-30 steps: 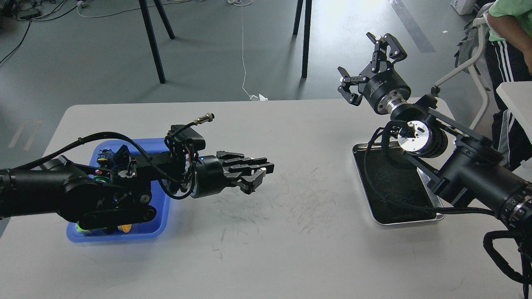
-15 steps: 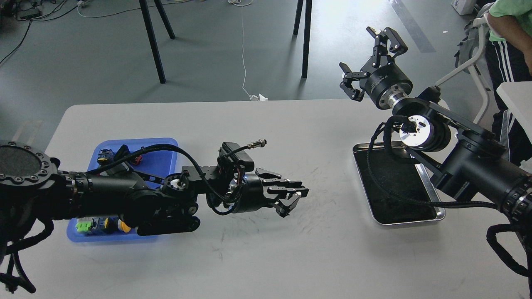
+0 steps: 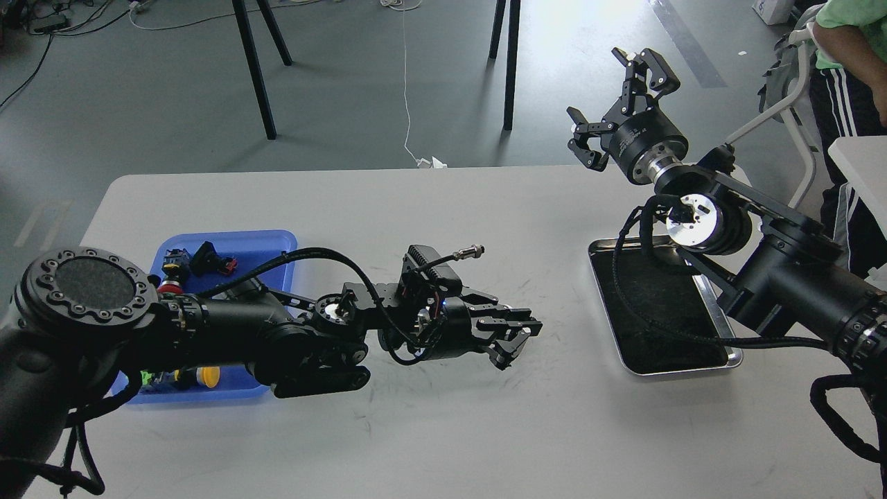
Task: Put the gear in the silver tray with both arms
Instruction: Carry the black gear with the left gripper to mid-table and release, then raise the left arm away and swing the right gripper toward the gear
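My left gripper (image 3: pixel 520 337) reaches out low over the middle of the white table, fingers closed together on a small dark part that barely shows between the tips; I take it for the gear. The silver tray (image 3: pixel 682 369), shiny rim and black inside, lies at the right of the table with nothing in it. My right gripper (image 3: pixel 604 97) is open and empty, raised above the table's far edge beyond the tray. The right arm's elbow hangs over the tray's far right part.
A blue plastic tray (image 3: pixel 229 236) with several small coloured parts lies at the left under my left arm. A person in a green shirt (image 3: pixel 849 28) stands at the far right next to a white chair frame (image 3: pixel 783 104). Black stand legs (image 3: pixel 253 69) are on the floor behind the table.
My left arm has stretched to the right, away from the blue tray and toward the silver tray, with its gripper still closed. The right gripper has stayed open, rising only slightly.
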Tool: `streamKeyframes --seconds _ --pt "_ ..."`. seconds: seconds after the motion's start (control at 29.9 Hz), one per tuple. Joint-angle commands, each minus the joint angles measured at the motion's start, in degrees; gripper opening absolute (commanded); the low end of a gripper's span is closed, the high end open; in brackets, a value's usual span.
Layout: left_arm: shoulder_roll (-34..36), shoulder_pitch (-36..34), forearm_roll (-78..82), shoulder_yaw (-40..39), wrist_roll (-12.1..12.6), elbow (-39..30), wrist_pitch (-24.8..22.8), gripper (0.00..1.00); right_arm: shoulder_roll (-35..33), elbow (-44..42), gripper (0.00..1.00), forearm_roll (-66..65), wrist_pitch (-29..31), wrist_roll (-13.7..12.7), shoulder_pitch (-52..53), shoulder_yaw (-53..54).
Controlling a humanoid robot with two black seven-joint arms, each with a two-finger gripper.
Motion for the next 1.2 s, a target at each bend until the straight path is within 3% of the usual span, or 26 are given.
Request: streamKeyframes --seconds 0.0,0.33,0.57,0.7,0.87,0.97,1.04,1.17 --pt "0.4 0.2 0.0 0.0 -0.1 0.0 -0.1 0.24 0.0 0.0 0.99 0.0 0.1 0.0 0.0 -0.1" --pt "3.4 0.9 -0.1 -0.4 -0.7 -0.6 0.4 0.60 0.2 0.1 0.99 0.0 0.1 0.1 0.0 -0.1" --pt "7.3 0.9 -0.8 -1.8 -2.3 -0.9 0.6 0.62 0.3 0.0 0.99 0.0 -0.2 0.1 0.1 -0.1" --pt "12.3 0.5 -5.9 -6.8 -5.7 -0.9 0.6 0.65 -0.2 -0.1 0.99 0.0 -0.5 0.1 0.4 -0.6" --pt "22.6 1.0 -14.3 -16.4 -9.6 -0.9 0.6 0.74 -2.8 1.1 0.99 -0.3 -0.3 -0.1 4.4 -11.6" --pt "29.4 1.6 -18.8 -20.5 -10.5 -1.0 0.6 0.80 -3.5 1.3 0.99 -0.3 -0.7 -2.6 8.7 -21.7" --pt "32.4 2.0 -23.0 -22.5 -10.4 -0.4 0.7 0.82 -3.8 2.2 0.99 -0.2 -0.7 -4.8 11.2 -27.2" --pt "36.2 3.0 -36.2 -26.0 -9.9 0.2 2.3 0.89 -6.0 7.7 0.99 -0.3 -0.3 -4.7 13.9 -31.1"
